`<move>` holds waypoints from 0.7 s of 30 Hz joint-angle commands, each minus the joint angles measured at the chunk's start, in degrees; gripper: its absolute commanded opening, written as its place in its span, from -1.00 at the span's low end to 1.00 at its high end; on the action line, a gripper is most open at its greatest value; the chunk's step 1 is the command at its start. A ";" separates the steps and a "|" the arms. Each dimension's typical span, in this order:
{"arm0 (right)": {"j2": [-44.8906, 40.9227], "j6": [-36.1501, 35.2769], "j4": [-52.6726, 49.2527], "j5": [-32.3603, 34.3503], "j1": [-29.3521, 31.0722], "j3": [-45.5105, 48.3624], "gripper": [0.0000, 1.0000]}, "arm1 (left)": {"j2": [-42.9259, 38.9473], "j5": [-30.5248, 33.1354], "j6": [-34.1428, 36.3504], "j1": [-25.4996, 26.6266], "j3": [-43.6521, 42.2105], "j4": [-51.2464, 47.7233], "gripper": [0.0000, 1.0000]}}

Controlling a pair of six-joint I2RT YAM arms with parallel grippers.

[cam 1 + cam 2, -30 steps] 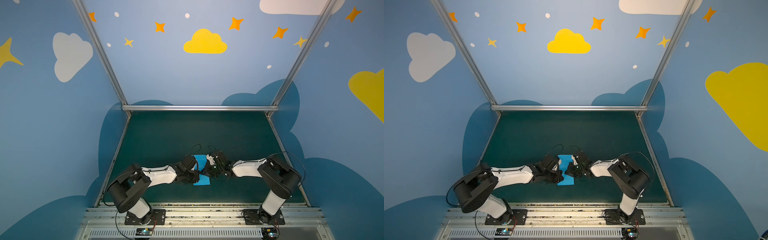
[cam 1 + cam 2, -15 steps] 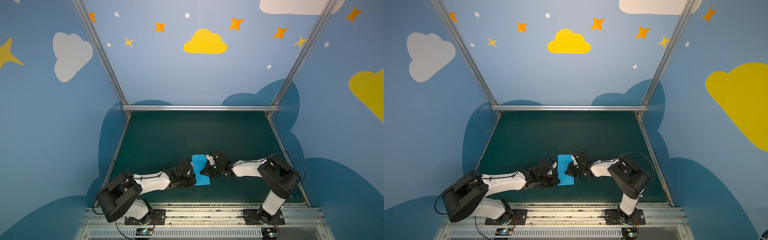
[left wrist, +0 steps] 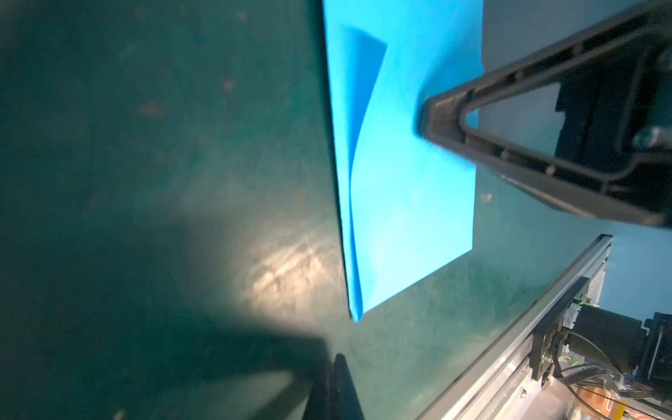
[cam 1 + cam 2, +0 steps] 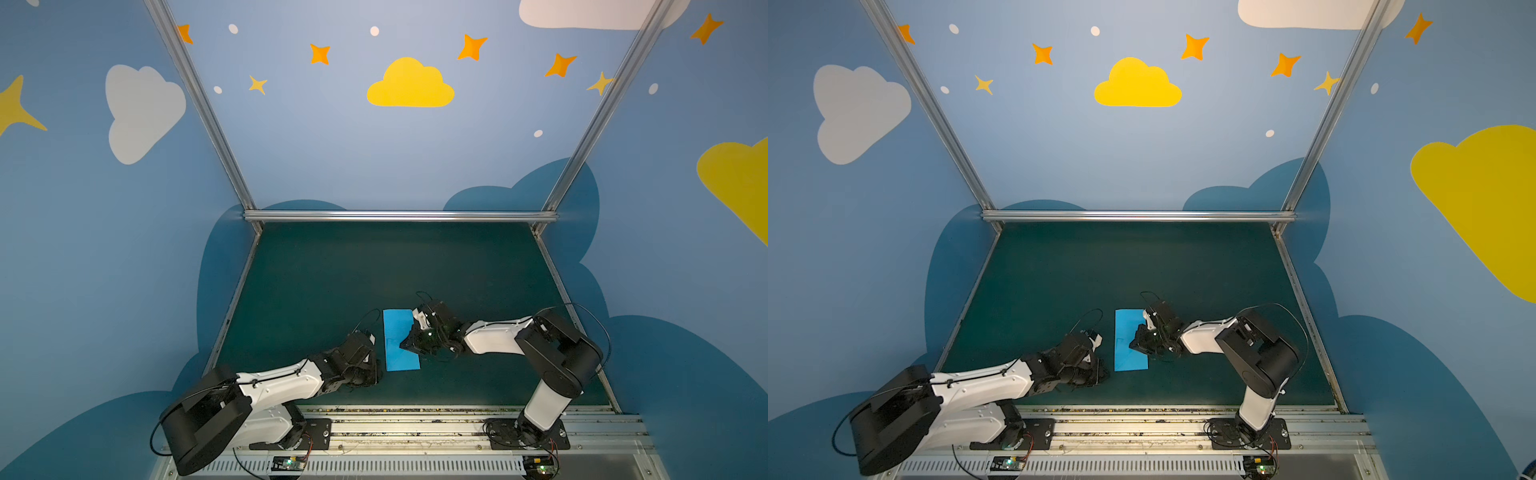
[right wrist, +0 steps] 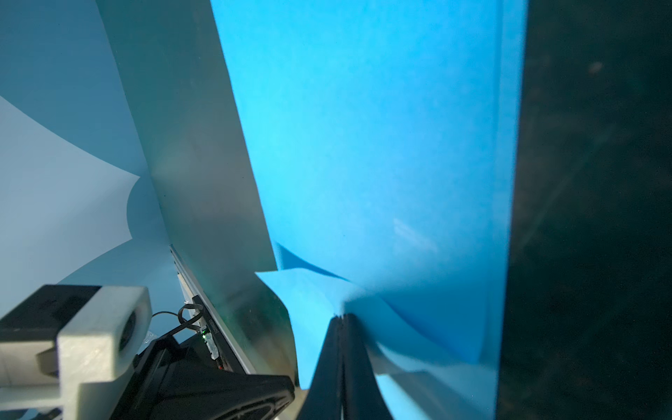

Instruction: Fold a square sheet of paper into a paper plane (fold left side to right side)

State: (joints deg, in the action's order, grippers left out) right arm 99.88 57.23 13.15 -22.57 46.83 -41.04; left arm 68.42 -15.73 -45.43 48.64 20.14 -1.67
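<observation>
The square sheet of paper (image 4: 397,332) (image 4: 1126,328) lies on the green mat, folded in half into a tall bright blue rectangle. Along its folded edge the top layer bows up a little (image 3: 363,109). My right gripper (image 4: 402,344) (image 4: 1132,344) is shut, its tip pressing down on the paper (image 5: 382,145) near the open right edge; from the left wrist its black fingers (image 3: 440,120) sit on the top layer. My left gripper (image 4: 378,374) (image 4: 1103,374) is shut and empty, low over the mat just off the paper's near left corner (image 3: 355,316). No paper plane shows.
The green mat (image 4: 374,270) is bounded by an aluminium rail (image 4: 415,415) at the front, where both arm bases sit, and by metal frame posts (image 4: 399,215) and blue walls at the back and sides. The left arm's wrist housing (image 5: 102,327) lies close beside my right gripper.
My left gripper has slid off the paper, back toward the front left, and its arm has drawn back. The right gripper has stayed pressed on the paper.
</observation>
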 commanded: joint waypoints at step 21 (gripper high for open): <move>2.43 0.45 -4.27 2.11 0.78 1.97 -1.00 | 14.66 2.24 3.37 0.13 9.59 1.01 -0.93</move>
State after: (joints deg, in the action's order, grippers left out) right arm 99.88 57.69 13.50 -22.57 46.87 -40.91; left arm 82.32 -14.37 -42.65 48.66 31.11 -1.61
